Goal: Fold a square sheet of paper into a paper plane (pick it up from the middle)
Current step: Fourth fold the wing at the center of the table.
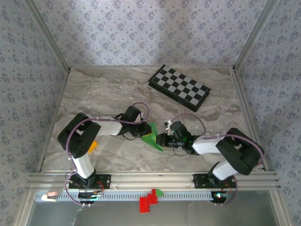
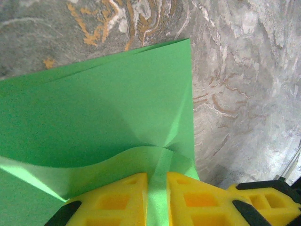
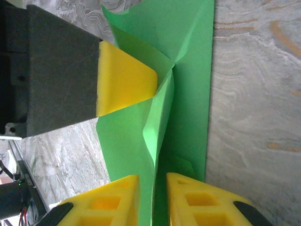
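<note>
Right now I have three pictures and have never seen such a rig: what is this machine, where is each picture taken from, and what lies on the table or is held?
Two robot arms are bolted at the near edge of a table. One picture looks down from behind them; the other two come from a camera on each wrist, its yellow fingers at the bottom. On the table lie a checkerboard and a partly folded green paper. The left gripper pinches a raised fold of it. The fold runs between the fingers of the right gripper; its grip is unclear.
</note>
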Tool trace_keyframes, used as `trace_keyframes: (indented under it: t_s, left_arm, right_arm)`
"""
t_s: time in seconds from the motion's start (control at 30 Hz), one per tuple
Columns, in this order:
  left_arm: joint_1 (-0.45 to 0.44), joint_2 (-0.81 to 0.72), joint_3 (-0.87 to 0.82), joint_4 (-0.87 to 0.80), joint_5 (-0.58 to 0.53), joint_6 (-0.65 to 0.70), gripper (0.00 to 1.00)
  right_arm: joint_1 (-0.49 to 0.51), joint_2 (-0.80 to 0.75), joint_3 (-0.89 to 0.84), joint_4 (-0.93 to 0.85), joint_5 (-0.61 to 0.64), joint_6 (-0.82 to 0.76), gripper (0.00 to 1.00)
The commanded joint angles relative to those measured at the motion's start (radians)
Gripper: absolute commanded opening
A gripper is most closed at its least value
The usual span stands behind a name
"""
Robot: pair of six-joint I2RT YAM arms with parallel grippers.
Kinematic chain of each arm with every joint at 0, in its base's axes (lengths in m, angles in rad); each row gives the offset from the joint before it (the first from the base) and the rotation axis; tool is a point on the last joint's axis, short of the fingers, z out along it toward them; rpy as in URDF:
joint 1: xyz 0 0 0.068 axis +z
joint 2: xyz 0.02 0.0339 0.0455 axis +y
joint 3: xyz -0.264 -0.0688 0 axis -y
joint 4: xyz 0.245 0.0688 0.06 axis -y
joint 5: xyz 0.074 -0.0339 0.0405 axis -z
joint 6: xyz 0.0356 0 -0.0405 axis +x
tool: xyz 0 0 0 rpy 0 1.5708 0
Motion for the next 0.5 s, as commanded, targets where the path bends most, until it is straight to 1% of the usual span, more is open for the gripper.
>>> trace_keyframes:
  t_s: [0.0, 0.1, 0.2, 0.47]
  left_arm:
    - [0.0, -0.001, -0.021, -0.048, -0.019, 0.019, 0.19]
    - [-0.001, 0.0, -0.019, -0.048, -0.018, 0.019, 0.19]
    - [-0.001, 0.0, -0.015, -0.049, -0.019, 0.019, 0.19]
    - [-0.006, 0.006, -0.001, -0.052, -0.013, 0.02, 0.19]
  right_arm:
    - [-0.001, -0.054, -0.017, -0.08, 0.025, -0.023, 0.23]
    - [0.004, -0.081, -0.025, -0.108, 0.043, -0.026, 0.23]
    - [0.01, -0.099, -0.025, -0.13, 0.061, -0.034, 0.18]
    - [0.038, -0.082, -0.023, -0.148, 0.085, -0.041, 0.11]
